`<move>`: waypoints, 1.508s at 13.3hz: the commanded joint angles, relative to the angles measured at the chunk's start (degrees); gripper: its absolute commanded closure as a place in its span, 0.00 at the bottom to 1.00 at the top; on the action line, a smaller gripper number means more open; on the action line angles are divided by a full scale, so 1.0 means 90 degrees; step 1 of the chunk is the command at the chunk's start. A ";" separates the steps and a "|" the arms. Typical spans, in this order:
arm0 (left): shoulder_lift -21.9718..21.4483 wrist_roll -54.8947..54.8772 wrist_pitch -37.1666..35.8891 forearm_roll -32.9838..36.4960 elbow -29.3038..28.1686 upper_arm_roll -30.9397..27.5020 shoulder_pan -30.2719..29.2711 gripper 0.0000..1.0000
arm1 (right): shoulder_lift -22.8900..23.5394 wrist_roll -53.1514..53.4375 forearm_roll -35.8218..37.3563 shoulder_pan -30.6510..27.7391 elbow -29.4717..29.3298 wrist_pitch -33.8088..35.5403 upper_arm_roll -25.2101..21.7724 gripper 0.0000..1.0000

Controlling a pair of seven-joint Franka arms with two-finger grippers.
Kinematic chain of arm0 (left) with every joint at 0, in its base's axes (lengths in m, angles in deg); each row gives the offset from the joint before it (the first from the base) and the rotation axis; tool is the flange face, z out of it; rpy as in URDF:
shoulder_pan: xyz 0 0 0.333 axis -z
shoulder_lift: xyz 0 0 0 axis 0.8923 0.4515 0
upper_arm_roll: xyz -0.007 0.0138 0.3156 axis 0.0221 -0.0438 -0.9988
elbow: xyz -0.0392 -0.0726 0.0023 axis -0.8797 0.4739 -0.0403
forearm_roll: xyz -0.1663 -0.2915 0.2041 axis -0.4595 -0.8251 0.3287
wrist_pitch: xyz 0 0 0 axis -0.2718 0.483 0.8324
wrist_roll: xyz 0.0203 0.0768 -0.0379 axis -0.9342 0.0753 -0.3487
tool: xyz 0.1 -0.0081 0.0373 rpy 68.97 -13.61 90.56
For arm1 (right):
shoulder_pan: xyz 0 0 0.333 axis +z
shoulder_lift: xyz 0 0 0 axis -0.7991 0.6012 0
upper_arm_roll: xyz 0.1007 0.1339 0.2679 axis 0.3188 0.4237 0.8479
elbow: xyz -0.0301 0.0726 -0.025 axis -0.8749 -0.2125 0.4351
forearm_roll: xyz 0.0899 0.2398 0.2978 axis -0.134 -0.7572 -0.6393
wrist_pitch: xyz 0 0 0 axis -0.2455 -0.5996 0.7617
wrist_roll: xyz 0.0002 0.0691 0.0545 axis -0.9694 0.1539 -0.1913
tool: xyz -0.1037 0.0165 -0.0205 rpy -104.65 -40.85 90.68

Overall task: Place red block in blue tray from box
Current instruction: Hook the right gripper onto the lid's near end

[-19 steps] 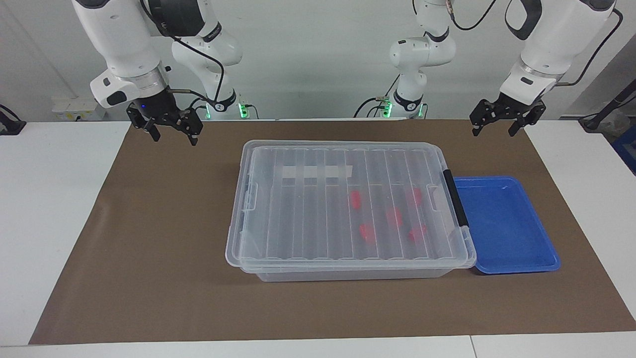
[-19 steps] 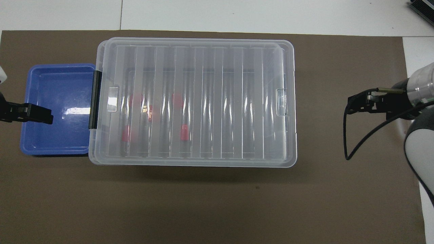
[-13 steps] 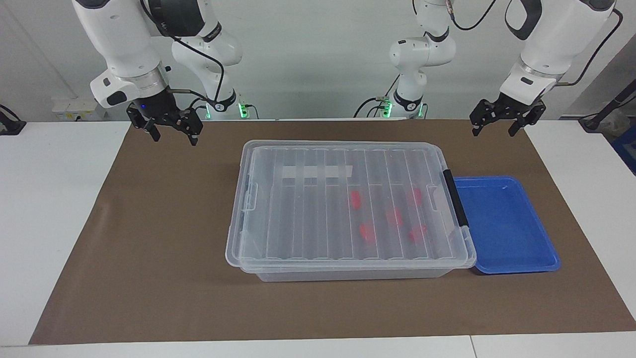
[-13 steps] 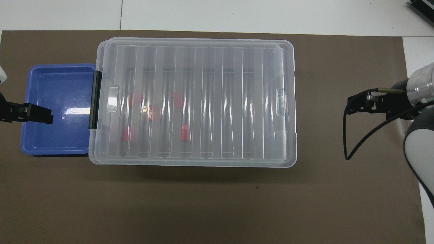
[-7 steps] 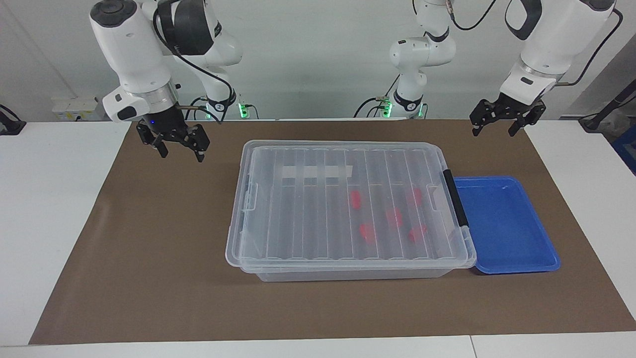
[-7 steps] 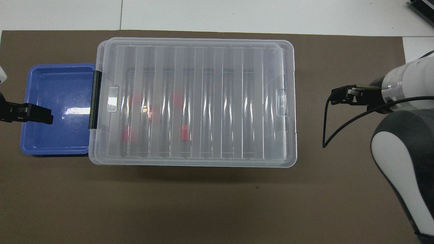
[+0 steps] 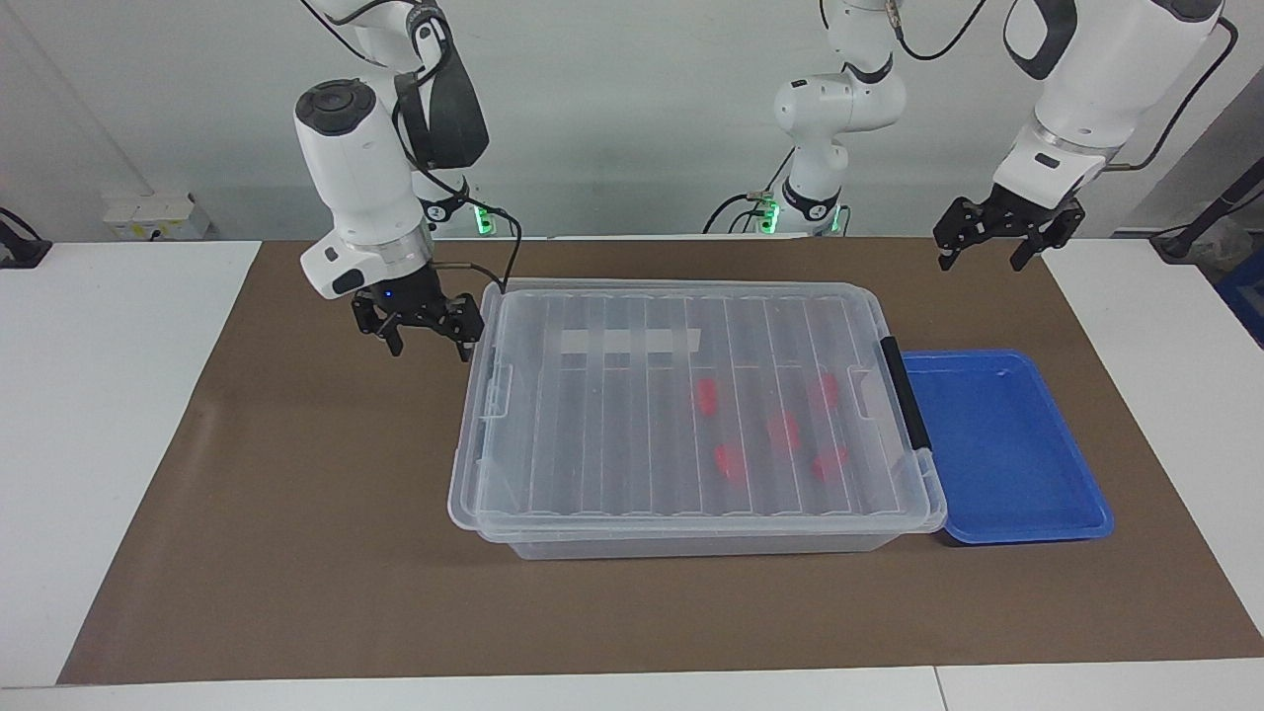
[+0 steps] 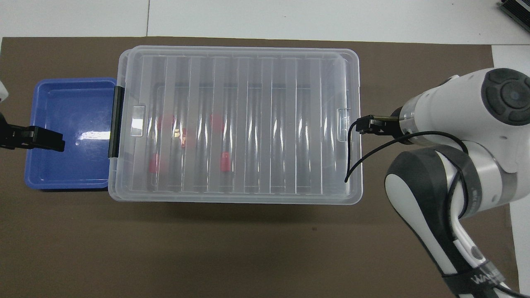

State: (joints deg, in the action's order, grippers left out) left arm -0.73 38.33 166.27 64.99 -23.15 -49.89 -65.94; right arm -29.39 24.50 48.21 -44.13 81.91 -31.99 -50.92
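Observation:
The box (image 7: 612, 434) is a clear bin with its ribbed lid closed, in the middle of the mat; it also shows in the overhead view (image 8: 265, 82). Several red blocks (image 7: 783, 432) lie inside it near the black clip handle (image 7: 906, 395); they show in the overhead view as well (image 8: 225, 161). The blue tray (image 7: 987, 464) sits empty against the box's handle end, seen too in the overhead view (image 8: 70, 169). My right gripper (image 7: 428, 346) is open and empty, still raised beside the box's other end (image 8: 369, 125). My left gripper (image 7: 981, 259) is open and empty, and waits raised over the tray's outer end (image 8: 41, 140).
A brown mat (image 7: 296, 513) covers most of the white table (image 7: 99, 395). A whitish tape strip (image 7: 627, 342) lies on the lid. A black cable (image 8: 372, 153) hangs from the right wrist beside the box's end.
My right arm has swung from the mat's edge toward the box and come down beside its end. The left arm, box, tray and blocks have not moved.

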 commanded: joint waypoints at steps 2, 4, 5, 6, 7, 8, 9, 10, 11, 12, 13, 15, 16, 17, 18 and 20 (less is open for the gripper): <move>-0.0183 -0.0034 0.0057 -0.0063 -0.0203 0.0017 -0.0072 0.00 | -0.0321 0.0165 -0.0081 0.0025 0.0628 -0.0446 0.0028 0.00; -0.0183 -0.0034 0.0057 -0.0063 -0.0203 0.0017 -0.0072 0.00 | -0.0360 0.0146 -0.0081 0.0035 0.0775 -0.0466 0.0028 0.00; -0.0183 -0.0034 0.0057 -0.0053 -0.0203 0.0017 -0.0072 0.00 | -0.0399 0.0155 -0.0081 0.0045 0.0853 -0.0476 0.0028 0.00; -0.0183 -0.0034 0.0057 -0.0063 -0.0203 0.0017 -0.0072 0.00 | -0.0418 0.0117 -0.0081 0.0093 0.0912 -0.0485 0.0028 0.00; -0.0183 -0.0034 0.0057 -0.0063 -0.0203 0.0017 -0.0072 0.00 | -0.0428 0.0097 -0.0081 0.0113 0.0960 -0.0515 0.0028 0.00; -0.0183 -0.0034 0.0057 -0.0063 -0.0203 0.0017 -0.0072 0.00 | -0.0428 0.0077 -0.0081 0.0104 0.0980 -0.0515 0.0028 0.00; -0.0183 -0.0034 0.0057 -0.0063 -0.0203 0.0017 -0.0072 0.00 | -0.0438 0.0058 -0.0081 0.0075 0.0990 -0.0505 0.0018 0.00; -0.0183 -0.0034 0.0057 -0.0053 -0.0203 0.0017 -0.0072 0.00 | -0.0438 -0.0010 -0.0081 0.0055 0.0990 -0.0495 0.0018 0.00; -0.0192 -0.0034 0.0057 -0.0063 -0.0203 0.0017 -0.0072 0.00 | -0.0438 -0.0020 -0.0081 0.0055 0.0990 -0.0486 0.0018 0.00; -0.0192 -0.0034 0.0057 -0.0053 -0.0203 0.0017 -0.0072 0.00 | -0.0438 -0.0021 -0.0081 0.0045 0.0990 -0.0466 0.0018 0.00; -0.0183 -0.0034 0.0057 -0.0063 -0.0203 0.0017 -0.0072 0.00 | -0.0448 -0.0040 -0.0091 0.0006 0.1000 -0.0418 0.0018 0.00; -0.0183 -0.0034 0.0057 -0.0053 -0.0203 0.0017 -0.0072 0.00 | -0.0487 -0.0176 -0.0081 -0.0169 0.1087 -0.0398 0.0018 0.00; -0.0183 -0.0034 0.0057 -0.0053 -0.0203 0.0017 -0.0072 0.00 | -0.0506 -0.0360 -0.0091 -0.0247 0.1156 -0.0398 0.0018 0.00; -0.0183 -0.0034 0.0057 -0.0053 -0.0203 0.0017 -0.0072 0.00 | -0.0535 -0.0546 -0.0091 -0.0383 0.1185 -0.0398 0.0018 0.00; -0.0183 -0.0034 0.0057 -0.0063 -0.0203 0.0017 -0.0072 0.00 | -0.0536 -0.0741 -0.0091 -0.0481 0.1195 -0.0388 0.0018 0.00; -0.0183 -0.0034 0.0057 -0.0063 -0.0203 0.0017 -0.0072 0.00 | -0.0536 -0.1219 -0.0081 -0.0745 0.1186 -0.0388 0.0018 0.00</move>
State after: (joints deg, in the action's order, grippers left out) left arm -0.73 38.33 166.27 64.99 -23.15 -49.89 -65.94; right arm -32.42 17.79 48.20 -48.31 90.51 -35.02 -51.12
